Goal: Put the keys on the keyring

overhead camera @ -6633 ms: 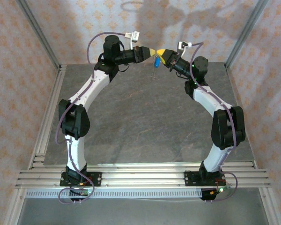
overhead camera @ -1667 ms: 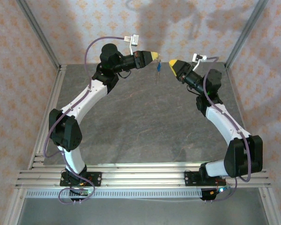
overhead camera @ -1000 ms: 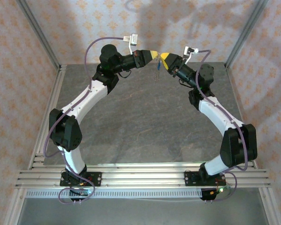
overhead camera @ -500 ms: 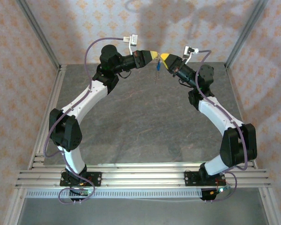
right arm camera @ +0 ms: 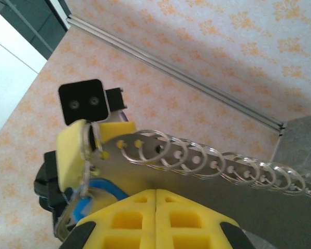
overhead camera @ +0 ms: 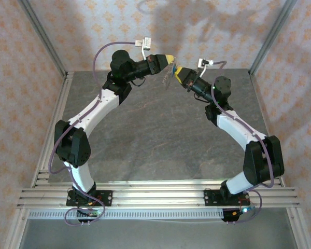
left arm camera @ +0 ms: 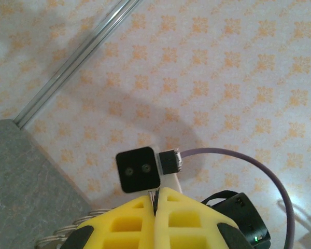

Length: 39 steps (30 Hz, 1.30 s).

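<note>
High over the back of the table, my left gripper is shut on the keyring, a pale silvery bundle hanging slanted below it. In the left wrist view the yellow fingertips pinch a thin wire ring, and looped rings trail off low on the left. My right gripper sits just below and to the right, shut. Its wrist view shows the closed tips against a grey metal strip strung with rings. A blue key hangs to their left. Whether they pinch anything is unclear.
The grey stone table lies far beneath both grippers. Patterned walls and aluminium frame rails enclose it at the back and sides. Both arms arch upward and nearly meet at the back centre.
My right gripper has shut and moved slightly towards the front of the table, under the left gripper's tip. The hanging keyring has swung from straight down to a slant towards the left.
</note>
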{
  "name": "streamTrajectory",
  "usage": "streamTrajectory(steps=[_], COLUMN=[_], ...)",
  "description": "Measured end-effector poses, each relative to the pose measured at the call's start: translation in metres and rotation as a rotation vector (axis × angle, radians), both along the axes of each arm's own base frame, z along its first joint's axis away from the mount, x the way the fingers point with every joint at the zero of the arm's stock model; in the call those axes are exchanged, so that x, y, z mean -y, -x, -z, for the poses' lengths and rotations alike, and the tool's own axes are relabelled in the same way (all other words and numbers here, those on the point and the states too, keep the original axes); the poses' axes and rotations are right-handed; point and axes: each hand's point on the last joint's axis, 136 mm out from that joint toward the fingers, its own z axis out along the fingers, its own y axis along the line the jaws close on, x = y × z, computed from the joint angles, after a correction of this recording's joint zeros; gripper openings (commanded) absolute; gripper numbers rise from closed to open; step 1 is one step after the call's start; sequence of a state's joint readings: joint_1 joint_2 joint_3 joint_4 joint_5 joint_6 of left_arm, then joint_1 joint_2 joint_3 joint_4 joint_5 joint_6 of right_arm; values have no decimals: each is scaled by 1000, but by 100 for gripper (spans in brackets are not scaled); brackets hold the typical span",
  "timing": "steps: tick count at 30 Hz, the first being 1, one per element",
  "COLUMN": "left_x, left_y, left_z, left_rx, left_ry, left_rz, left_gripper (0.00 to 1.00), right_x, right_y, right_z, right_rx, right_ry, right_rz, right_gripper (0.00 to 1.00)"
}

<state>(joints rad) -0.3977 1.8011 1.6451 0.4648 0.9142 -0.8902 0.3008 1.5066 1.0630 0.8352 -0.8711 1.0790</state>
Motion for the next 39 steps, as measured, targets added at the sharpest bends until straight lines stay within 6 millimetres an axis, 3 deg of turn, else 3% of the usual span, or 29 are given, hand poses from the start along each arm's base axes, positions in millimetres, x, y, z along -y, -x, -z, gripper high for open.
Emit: streamTrajectory(steps=[6,11,14,18,22,28,33,39], left_x=[0,0,0,0,1,3,3,3], left_y=[0,1,1,1,4,5,5,5], left_z=[1,-1,-1,-1,0,1,1,1], left_rx=[1,9,9,9,11,9,8,8], left_ry=[3,6,6,5,3,3,3,3], left_rz=[1,2,2,7,21,30,31,31], left_gripper=[0,0,0,0,0,0,0,0], right_x=[9,48,63,62,59,37,22,18], right_y=[3,-1,-7,-7,-7,-3,2,1], right_z=[4,-2,-4,-6,-23,-40,-39,-30], right_rx=[-6,2,-2,-4,30,74,76,71], right_ry=[46,43,32,22,-9,-28,-23,17], right_rz=[38,153,199,191,171,107,69,72], right_gripper=[2,32,35,36,37,41,43,43])
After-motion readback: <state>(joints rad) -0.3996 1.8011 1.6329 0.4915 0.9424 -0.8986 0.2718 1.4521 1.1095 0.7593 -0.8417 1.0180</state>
